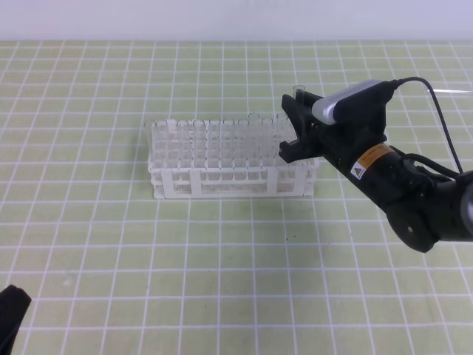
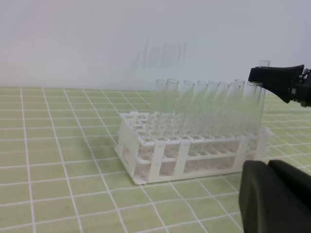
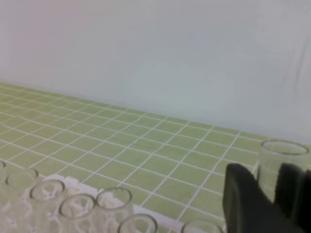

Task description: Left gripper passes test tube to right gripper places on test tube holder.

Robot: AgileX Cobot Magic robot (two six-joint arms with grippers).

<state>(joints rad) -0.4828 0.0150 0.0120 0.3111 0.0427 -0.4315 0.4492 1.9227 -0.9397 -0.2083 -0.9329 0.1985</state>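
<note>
Test tube, a slender clear glass cylinder with an open rim, stands upright between the fingers of the right gripper, over the right end of the rack; only its mouth shows above the black fingers in the high view. From the right wrist camera the tube's rim rises between two dark fingertips that press on it from either side, so this pincer is narrowed onto the glass.

Going from left to right across the green gridded mat: at the near left corner of the mat a bit of the all-black left gripper enters the high view, well apart from everything else. In its own wrist view the dark fingers lie together with nothing between them.

Near the middle of the mat, toward the far edge, stands the white plastic lattice test tube holder, a rectangular rack with many small square holes and open-framed sides. A row of clear tubes stands upright along its far side.

At the rack's right end is the right arm, black with a silver-grey cap and an orange sticker bearing a warning triangle, reaching in from the right edge of the mat.
</note>
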